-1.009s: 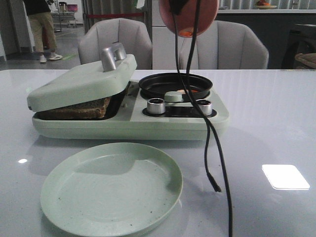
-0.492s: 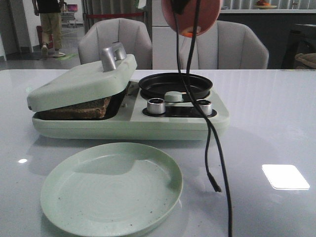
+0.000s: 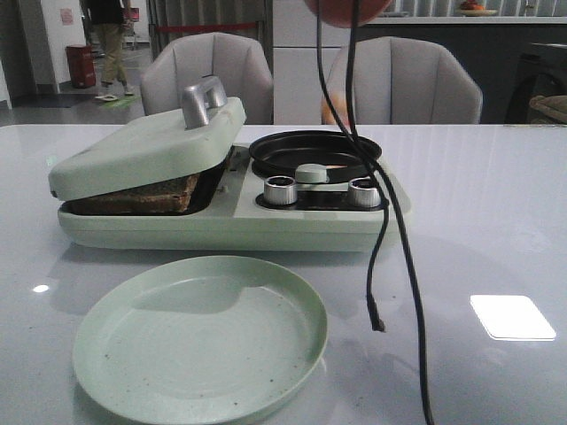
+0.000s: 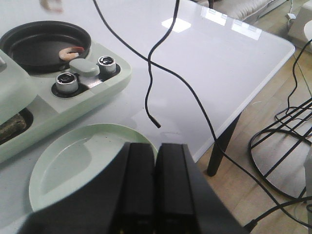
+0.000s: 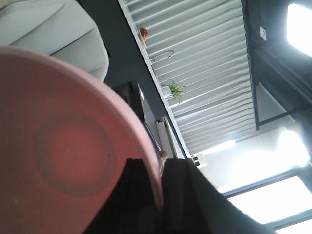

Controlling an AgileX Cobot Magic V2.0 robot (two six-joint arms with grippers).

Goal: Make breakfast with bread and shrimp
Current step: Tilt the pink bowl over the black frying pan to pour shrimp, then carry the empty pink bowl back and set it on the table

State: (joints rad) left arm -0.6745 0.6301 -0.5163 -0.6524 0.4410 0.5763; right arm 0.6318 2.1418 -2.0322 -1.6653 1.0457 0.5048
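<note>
Dark-crusted bread [image 3: 142,197] lies in the left bay of the pale green breakfast machine [image 3: 239,221], under its tilted lid [image 3: 146,146]. In the left wrist view a curled pink shrimp [image 4: 71,50] rests in the black round pan [image 4: 44,45]. A blurred orange bit [image 3: 330,111] shows just above the pan [image 3: 314,150]. My right gripper [image 5: 161,168] is shut on the rim of a pink bowl [image 5: 68,151], held high above the pan; only its lower edge [image 3: 341,7] shows in front. My left gripper [image 4: 156,146] is shut and empty over the near edge of the green plate [image 4: 73,163].
An empty green plate [image 3: 199,336] sits in front of the machine. Two black cables [image 3: 390,239] dangle from the right arm down past the knobs [image 3: 279,189]. The table's right edge [image 4: 253,92] and a wire rack on the floor lie beyond. Two chairs stand behind the table.
The pink bowl has risen until almost out of the front view's top. The dangling cables have swung slightly. An orange bit now shows above the pan.
</note>
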